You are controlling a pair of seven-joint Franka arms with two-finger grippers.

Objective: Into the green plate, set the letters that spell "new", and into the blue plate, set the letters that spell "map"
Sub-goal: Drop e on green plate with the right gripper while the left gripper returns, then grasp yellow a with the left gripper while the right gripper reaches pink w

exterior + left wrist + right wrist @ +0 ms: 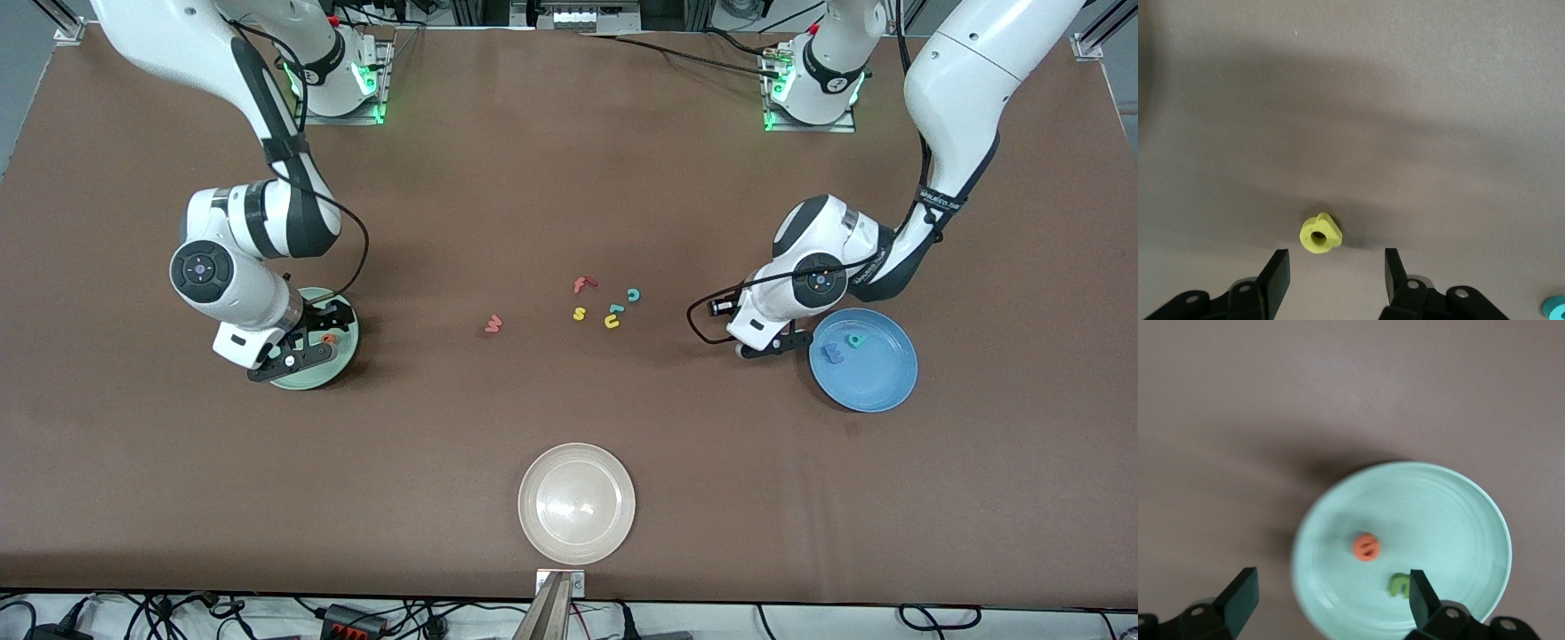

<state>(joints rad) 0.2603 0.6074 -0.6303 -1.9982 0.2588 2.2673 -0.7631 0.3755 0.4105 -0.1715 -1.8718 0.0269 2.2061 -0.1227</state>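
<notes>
**Yellow "p" between the left jaws**

Front view: the left gripper (775, 345) hides the small yellow foam "p" (1320, 234) beside the round blue plate (876, 391).

Left wrist view: jaws open, straddling it on bare desk (1405, 100).

Right wrist view: the right gripper (1328, 593) hangs open-jawed over the pale green plate (1458, 507), orange "e" (1366, 547) inside.

green plate: round pale mint-green plate (342, 363) at the right arm's end, right gripper (307, 342) over it, small orange foam "e" (329, 339) inside
blue plate: round medium-blue plate (876, 378), blue foam "m" (833, 354) and teal foam "a" (855, 340) in it
left gripper (775, 347): low, just beside the blue plate
loose letters: salmon-red foam "w" (493, 324), red "f" (582, 284), yellow "s" (579, 313) mid-table
cream-white round plate (577, 503): nearest the camera
</notes>
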